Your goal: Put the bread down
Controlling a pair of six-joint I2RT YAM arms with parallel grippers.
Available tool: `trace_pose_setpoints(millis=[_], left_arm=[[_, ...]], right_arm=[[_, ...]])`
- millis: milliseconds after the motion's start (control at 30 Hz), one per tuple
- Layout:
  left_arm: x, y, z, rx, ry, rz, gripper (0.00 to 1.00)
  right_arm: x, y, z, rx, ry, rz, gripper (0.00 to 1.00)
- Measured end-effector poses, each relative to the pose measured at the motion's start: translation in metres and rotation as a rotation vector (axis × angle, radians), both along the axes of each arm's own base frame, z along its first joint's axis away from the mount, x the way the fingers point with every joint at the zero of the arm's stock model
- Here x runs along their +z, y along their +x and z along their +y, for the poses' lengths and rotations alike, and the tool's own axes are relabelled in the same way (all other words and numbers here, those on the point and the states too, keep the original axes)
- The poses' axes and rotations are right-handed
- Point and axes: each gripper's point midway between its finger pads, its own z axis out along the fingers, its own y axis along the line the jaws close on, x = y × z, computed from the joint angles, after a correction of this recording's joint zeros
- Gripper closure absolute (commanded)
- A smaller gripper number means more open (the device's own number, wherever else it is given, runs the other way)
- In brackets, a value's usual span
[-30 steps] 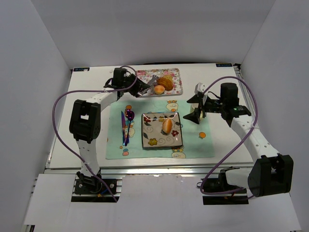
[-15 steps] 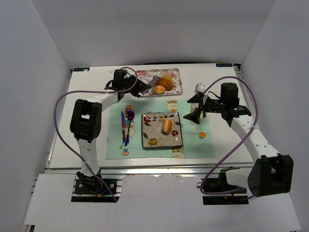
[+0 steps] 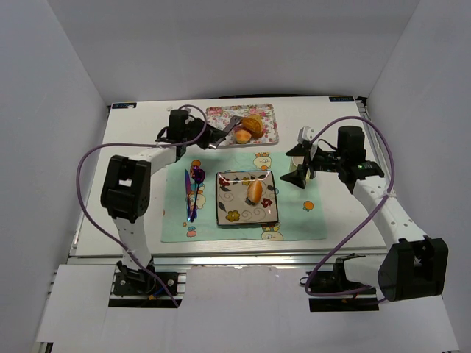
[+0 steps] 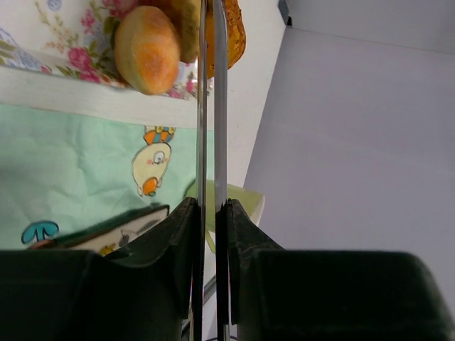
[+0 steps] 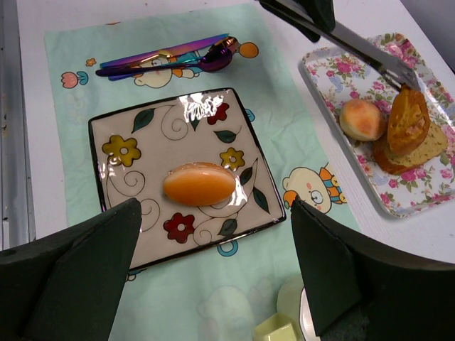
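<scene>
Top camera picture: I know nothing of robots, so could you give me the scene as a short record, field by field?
Left gripper: shut on metal tongs, their tips at a toasted slice
Right gripper: open, holding nothing, over the mat's right side
Tray: floral, holds the slices and a round bun
Plate: square, flowered, one oval roll on it
Cutlery: spoon and knife beside the plate
Mat: pale green, under plate and cutlery
</scene>
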Motion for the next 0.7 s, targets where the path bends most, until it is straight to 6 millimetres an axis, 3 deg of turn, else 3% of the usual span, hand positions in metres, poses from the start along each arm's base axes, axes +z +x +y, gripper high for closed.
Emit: trace_pose_setpoints(millis=[100,233,333,433,533,700], left_arm=[[0.025,-0.014,0.011,-0.007,0.016,-0.059,1.0],[0.066,-0.048,0.031,-0.035,0.1,-0.196,1.0],[0.086,-0.095,0.056,-0.066,0.256,-0.308,1.0],[0.078,-0.147,0.074,-0.109,0.383,-0.371,1.0],[0.049,-0.199,0.091,-0.17,0.521,-0.37,1.0],[0.022,-0.245,0.098,-0.288,0.647,-0.354,1.0]], right_arm=[[0.002,-0.001,0.0,0.001,0.0,-0.008,0.11],[0.002,-0.001,-0.001,0.0,0.0,-0.011,0.11],[0.002,0.0,-0.001,-0.003,0.0,-0.01,0.11],[0.002,0.0,-0.002,-0.003,-0.001,-0.009,0.11],[0.001,-0.001,-0.002,-0.002,-0.004,-0.004,0.11],[-0.007,-0.003,-0.002,0.004,-0.015,0.024,0.11]])
